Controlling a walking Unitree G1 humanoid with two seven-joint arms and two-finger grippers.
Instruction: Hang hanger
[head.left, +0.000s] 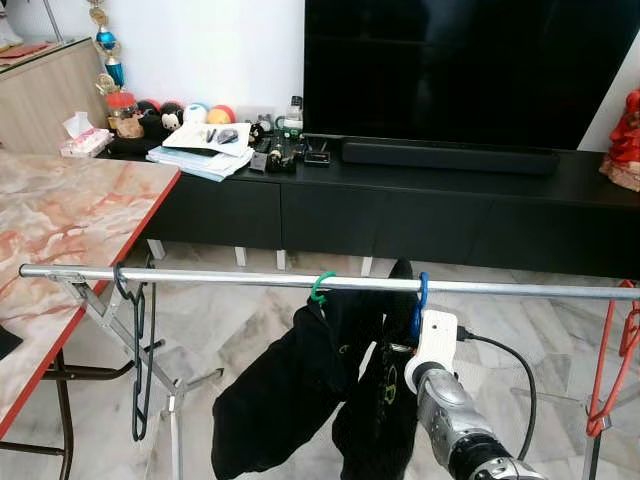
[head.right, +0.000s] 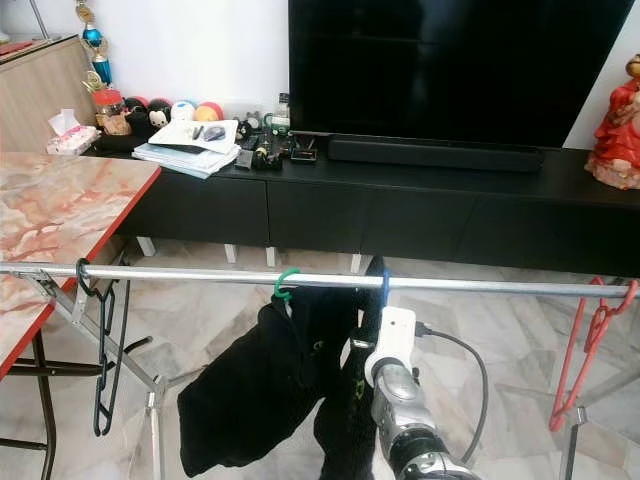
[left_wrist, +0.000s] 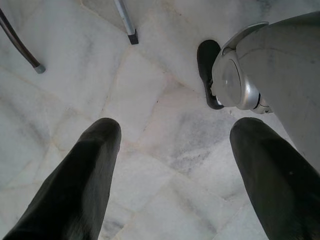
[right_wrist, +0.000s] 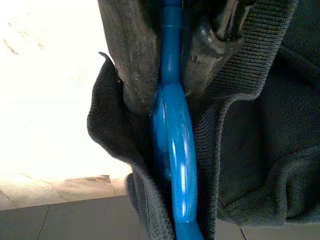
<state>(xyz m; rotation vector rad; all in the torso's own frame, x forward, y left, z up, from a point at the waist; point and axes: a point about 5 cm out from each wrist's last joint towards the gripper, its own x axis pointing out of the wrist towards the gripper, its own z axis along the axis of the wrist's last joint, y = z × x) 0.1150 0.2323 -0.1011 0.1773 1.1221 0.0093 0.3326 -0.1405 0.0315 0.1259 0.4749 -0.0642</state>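
A silver rail (head.left: 200, 276) runs across in front of me. A blue hanger (head.left: 421, 295) carries a black garment (head.left: 380, 400), and its hook arches over the rail right of centre. My right gripper (head.left: 414, 344) reaches up from below and is shut on it. In the right wrist view the black fingers (right_wrist: 132, 60) squeeze the blue hanger's neck (right_wrist: 172, 130) inside the dark knit collar. Just to the left, a green hook (head.left: 320, 287) holds another black garment (head.left: 290, 390). My left gripper (left_wrist: 175, 175) hangs open over the marble floor.
An empty black hanger (head.left: 138, 340) hangs at the rail's left end and a red one (head.left: 612, 370) at its right. A marble-topped table (head.left: 60, 230) stands on the left. Behind the rail is a low black TV console (head.left: 400, 210) with clutter (head.left: 215, 140).
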